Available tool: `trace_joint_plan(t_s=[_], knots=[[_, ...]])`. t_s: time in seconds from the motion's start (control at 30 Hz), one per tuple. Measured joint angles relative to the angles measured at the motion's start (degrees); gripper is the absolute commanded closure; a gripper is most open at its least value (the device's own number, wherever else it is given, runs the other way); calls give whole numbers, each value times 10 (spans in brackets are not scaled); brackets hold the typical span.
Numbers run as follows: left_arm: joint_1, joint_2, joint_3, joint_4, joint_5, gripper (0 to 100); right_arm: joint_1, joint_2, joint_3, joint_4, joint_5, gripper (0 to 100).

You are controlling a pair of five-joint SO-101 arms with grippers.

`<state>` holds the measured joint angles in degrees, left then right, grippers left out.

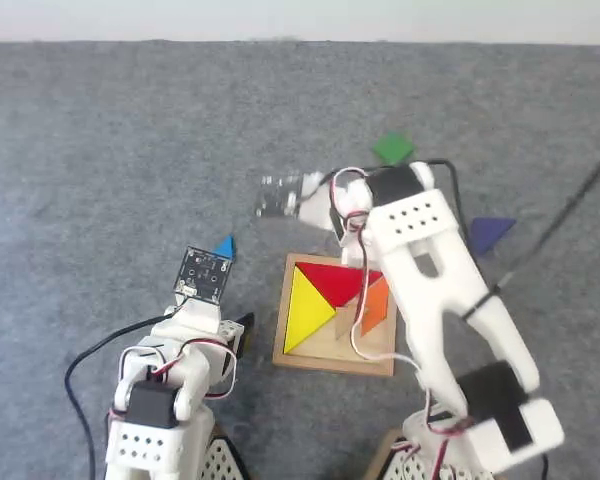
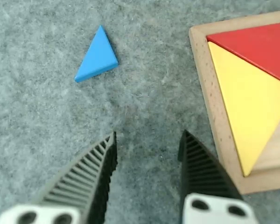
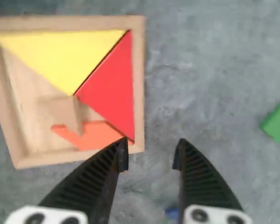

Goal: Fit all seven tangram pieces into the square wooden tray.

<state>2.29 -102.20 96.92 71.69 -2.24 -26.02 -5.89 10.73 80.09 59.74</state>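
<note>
Ribbed jaws parted and empty, the left gripper (image 2: 148, 135) hangs over the fuzzy grey mat (image 1: 100, 150), just beside the square wooden tray (image 2: 203, 70). In the tray lie a flat yellow triangle (image 1: 305, 305), a red triangle (image 1: 335, 278) and an orange piece (image 1: 376, 305). A blue triangle (image 2: 97, 57) sits on the mat nearby. The right arm (image 1: 430, 270) stretches across the tray, with the right gripper (image 3: 151, 141) open beyond its far rim. Farther off lie a purple piece (image 1: 490, 233) and a green square (image 1: 392, 149).

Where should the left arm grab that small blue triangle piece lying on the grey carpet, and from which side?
Probably straight from above: the small blue triangle piece lies flat on the grey carpet, so only its thin edges offer grip. Pinch between the long edge and the opposite corner. The left gripper, open, is nearest.
</note>
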Motion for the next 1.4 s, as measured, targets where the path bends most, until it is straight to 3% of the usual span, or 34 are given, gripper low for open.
trace_joint_plan(t_s=[0.2,0.3,0.63,1.4], knots=[[0,0,0,0,0,793,-6,-65,5,-1,-201,991],[0,0,0,0,0,793,-15,-71,61,-33,-258,991],[0,0,0,0,0,793,-36,-153,376,-249,-320,991],[0,0,0,0,0,793,-34,-207,461,-222,-328,991]])
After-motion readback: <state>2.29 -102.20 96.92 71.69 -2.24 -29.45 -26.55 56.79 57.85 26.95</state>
